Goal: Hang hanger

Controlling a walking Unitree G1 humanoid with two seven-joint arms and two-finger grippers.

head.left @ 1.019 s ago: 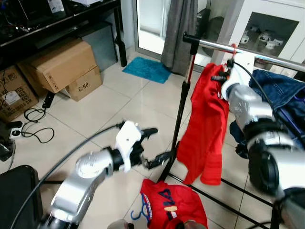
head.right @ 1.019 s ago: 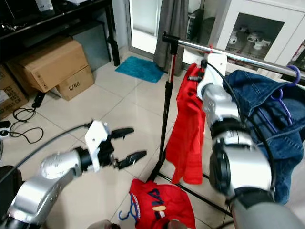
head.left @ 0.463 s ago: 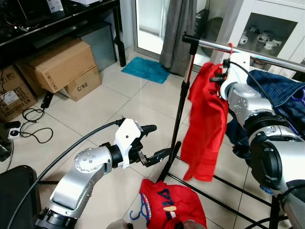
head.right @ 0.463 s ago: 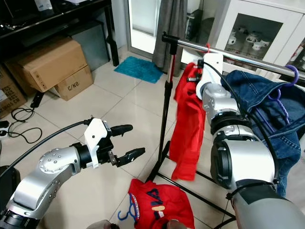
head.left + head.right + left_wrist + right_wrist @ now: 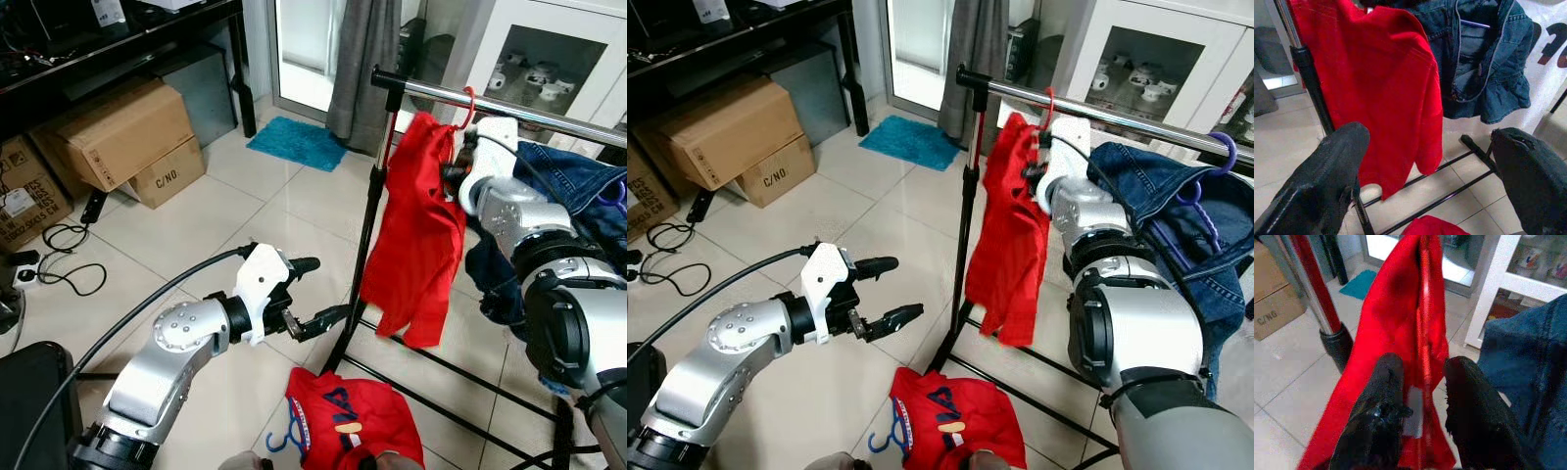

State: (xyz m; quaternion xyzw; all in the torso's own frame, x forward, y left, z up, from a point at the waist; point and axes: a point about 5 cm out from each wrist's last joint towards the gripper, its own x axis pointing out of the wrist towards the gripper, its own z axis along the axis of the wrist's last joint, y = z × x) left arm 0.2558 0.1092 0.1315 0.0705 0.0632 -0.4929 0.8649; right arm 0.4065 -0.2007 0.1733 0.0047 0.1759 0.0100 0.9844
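Observation:
A red garment (image 5: 416,235) hangs on a red hanger whose hook (image 5: 468,101) sits over the silver rail (image 5: 549,116) of a clothes rack. My right gripper (image 5: 451,172) is raised at the garment's collar just under the rail. In the right wrist view its fingers (image 5: 1382,396) stand close on either side of the hanger's red neck (image 5: 1423,328) and the cloth. My left gripper (image 5: 331,289) hovers open at low height, left of the rack's pole (image 5: 377,225), holding nothing.
A second red shirt (image 5: 353,416) on a blue hanger lies on the tiles by the rack's base. A denim jacket (image 5: 578,186) hangs further right on the rail. Cardboard boxes (image 5: 122,132), floor cables (image 5: 69,259) and a teal mat (image 5: 299,143) lie to the left and behind.
The red garment has been released, and its hook now sits over the rail. My right gripper has lowered slightly and opened. My left gripper keeps its height and stays open.

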